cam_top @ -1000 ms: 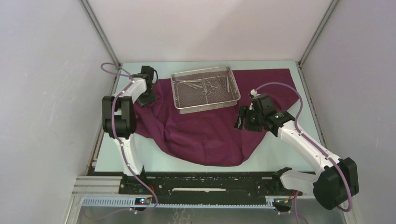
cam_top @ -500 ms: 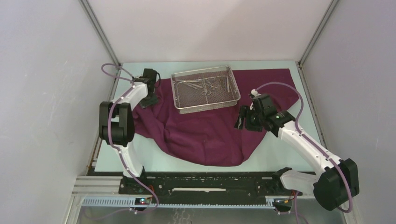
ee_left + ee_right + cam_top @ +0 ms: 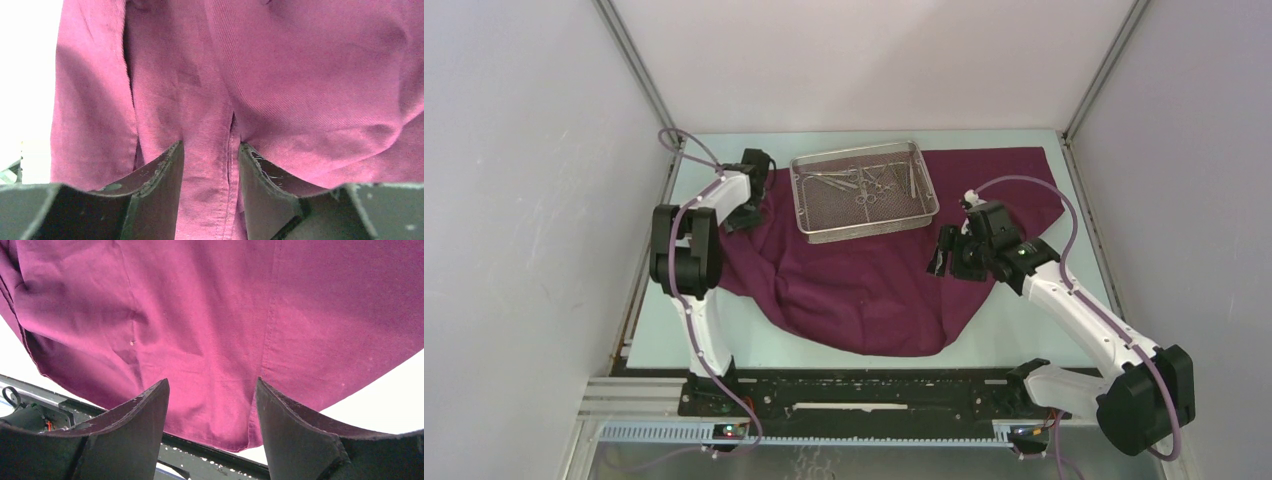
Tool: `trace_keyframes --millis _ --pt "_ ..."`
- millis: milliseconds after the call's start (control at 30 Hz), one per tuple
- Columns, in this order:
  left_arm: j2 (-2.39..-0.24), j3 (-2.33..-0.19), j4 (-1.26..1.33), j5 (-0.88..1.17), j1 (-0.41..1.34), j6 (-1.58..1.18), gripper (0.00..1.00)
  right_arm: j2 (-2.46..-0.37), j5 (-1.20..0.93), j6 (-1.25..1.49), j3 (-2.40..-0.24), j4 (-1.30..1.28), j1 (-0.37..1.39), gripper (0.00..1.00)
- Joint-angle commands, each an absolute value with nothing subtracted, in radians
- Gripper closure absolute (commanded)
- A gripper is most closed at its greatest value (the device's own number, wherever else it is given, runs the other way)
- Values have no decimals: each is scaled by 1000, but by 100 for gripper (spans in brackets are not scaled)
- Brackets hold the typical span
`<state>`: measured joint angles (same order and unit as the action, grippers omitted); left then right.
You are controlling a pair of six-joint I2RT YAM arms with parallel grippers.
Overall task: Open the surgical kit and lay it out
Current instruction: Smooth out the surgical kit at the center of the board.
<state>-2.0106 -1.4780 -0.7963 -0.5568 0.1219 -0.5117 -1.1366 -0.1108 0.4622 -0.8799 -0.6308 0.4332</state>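
Cloth wrap [image 3: 864, 290] spread over the table [image 3: 1019, 335]
We saw the left gripper [image 3: 210, 148] straddling its hemmed fold, grip impossible to tell; the right gripper [image 3: 212, 382] hovered spread above it.

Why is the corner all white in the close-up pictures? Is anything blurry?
Left wrist view: the table beside the cloth glares to blank white, while the cloth's weave looks sharp. Right wrist view: the same white glare at the left and right edges. Top view: even light, soft shadows, nothing blurry.

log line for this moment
left gripper: jaws astride cloth wrap fold, grip unclear | right gripper: jaws open above it | wire-mesh tray: on it
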Motion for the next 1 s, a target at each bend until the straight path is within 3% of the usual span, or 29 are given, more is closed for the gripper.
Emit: trace_keyframes --millis 0,433,833,967 --pt "-1994 -1554 -801 -601 134 -486 50 -1115 -104 465 -887 -620 426 27" --pt "-2065 -1624 -863 -640 149 -502 47 -1104 -109 461 -881 -621 418 27" --pt "-2059 -1612 -906 -582 146 -536 50 -1078 -122 460 -878 -630 404 27" --pt "-2051 -1598 -902 -566 136 -546 55 -1066 -125 461 -876 -636 402 27"
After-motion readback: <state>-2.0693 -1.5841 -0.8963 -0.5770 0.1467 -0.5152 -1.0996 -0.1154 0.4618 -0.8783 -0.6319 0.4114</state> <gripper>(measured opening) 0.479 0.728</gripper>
